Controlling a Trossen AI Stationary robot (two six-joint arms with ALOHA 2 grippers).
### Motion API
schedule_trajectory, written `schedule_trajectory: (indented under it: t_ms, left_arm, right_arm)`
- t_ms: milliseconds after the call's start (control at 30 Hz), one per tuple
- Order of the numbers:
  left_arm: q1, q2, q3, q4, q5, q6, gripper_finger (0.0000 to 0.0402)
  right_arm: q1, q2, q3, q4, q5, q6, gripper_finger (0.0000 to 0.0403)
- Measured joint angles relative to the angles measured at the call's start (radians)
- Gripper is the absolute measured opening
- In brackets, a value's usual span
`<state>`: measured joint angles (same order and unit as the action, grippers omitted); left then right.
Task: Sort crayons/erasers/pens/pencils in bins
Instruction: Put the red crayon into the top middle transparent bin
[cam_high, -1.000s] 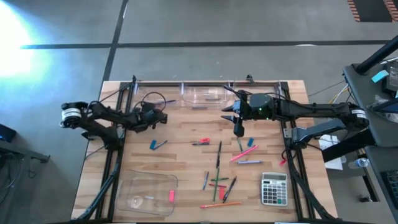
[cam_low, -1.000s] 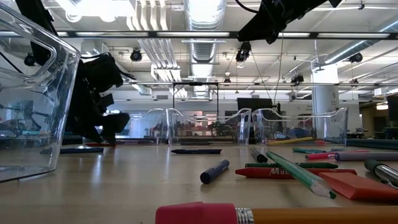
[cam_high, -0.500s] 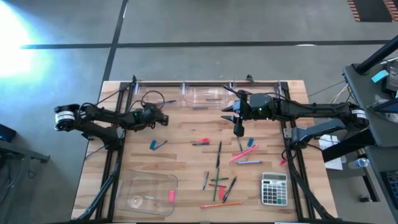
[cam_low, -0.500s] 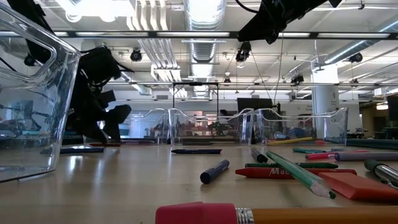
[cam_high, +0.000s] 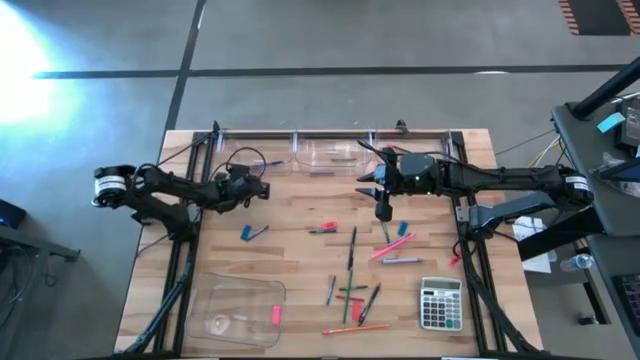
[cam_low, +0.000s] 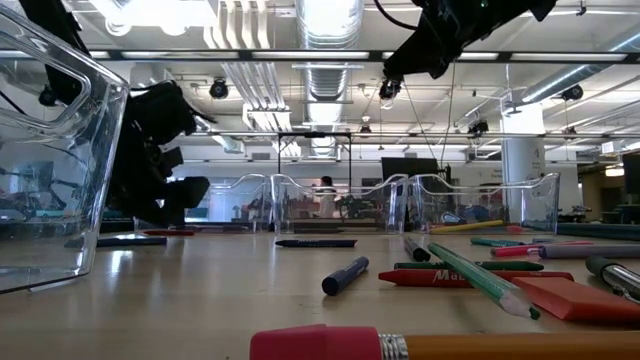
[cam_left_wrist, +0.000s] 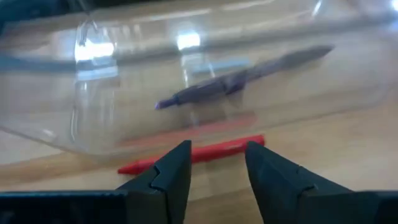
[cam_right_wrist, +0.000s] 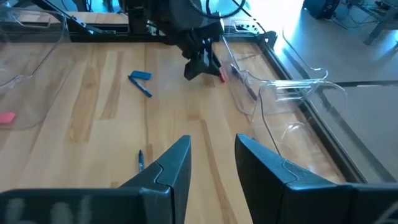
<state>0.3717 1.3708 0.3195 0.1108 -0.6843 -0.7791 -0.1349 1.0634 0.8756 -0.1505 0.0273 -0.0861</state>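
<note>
The left gripper (cam_left_wrist: 214, 171), fingers apart at the table's ten o'clock, straddles a red crayon (cam_left_wrist: 193, 155) beside a clear bin (cam_left_wrist: 93, 124); closing comes next, while the right gripper (cam_high: 383, 208) waits empty, fingers apart.

Left claw (cam_left_wrist: 216, 163) narrower than a second ago — back from its half-second-ago reach.

Table (cam_high: 290, 215): we see a light wooden top of joined planks, set on a grey concrete floor.
Calculator (cam_high: 440, 303): we find it grey, lying flat near the table's front right corner.
Cable (cam_high: 243, 156): we see a thin black loop at the back left.
Ceiling ducts (cam_low: 330, 60): we see them in the room behind.
</note>
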Motion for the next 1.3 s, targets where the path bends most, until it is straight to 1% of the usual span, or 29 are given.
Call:
schedule_trajectory:
  t_ms: [167, 267, 433, 600, 633, 700, 833, 900, 1100, 1300]
  left_arm:
    - [-0.002, 0.086, 0.0, 0.086, -0.017, -0.001, 0.0113]
    - [-0.002, 0.112, 0.003, 0.131, -0.002, -0.002, 0.0107]
    - [-0.035, 0.102, 0.002, 0.129, 0.039, -0.022, 0.0106]
    - [-0.09, 0.049, 0.001, 0.121, 0.109, -0.046, 0.0106]
    - [-0.097, 0.036, 0.001, 0.122, 0.11, -0.048, 0.0106]
    - [-0.103, 0.015, 0.001, 0.124, 0.084, -0.045, 0.0106]
    - [-0.102, 0.006, 0.001, 0.117, -0.048, -0.026, 0.0106]
    - [-0.092, 0.013, 0.001, 0.118, -0.088, -0.023, 0.0106]
    - [-0.068, 0.055, 0.001, 0.118, -0.148, -0.023, 0.0106]
    - [-0.059, 0.109, 0.001, 0.161, -0.165, -0.026, 0.0106]
  right_arm:
    - [0.0, 0.0, -0.016, 0.026, 0.0, -0.001, 0.0116]
    - [0.0, 0.0, -0.016, 0.027, 0.0, -0.001, 0.0116]
    - [0.0, 0.0, -0.016, 0.026, 0.0, -0.003, 0.0116]
    - [0.0, 0.0, -0.016, 0.026, 0.0, -0.003, 0.0116]
    - [0.0, 0.0, -0.016, 0.026, 0.0, -0.003, 0.0116]
    - [0.0, 0.0, -0.016, 0.026, 0.0, -0.003, 0.0116]
    - [0.0, 0.0, -0.016, 0.026, 0.0, -0.003, 0.0116]
    - [0.0, 0.0, -0.016, 0.026, 0.0, -0.002, 0.0116]
    - [0.0, 0.0, -0.016, 0.03, 0.0, -0.002, 0.0116]
    - [0.0, 0.0, -0.016, 0.03, 0.0, -0.001, 0.0116]
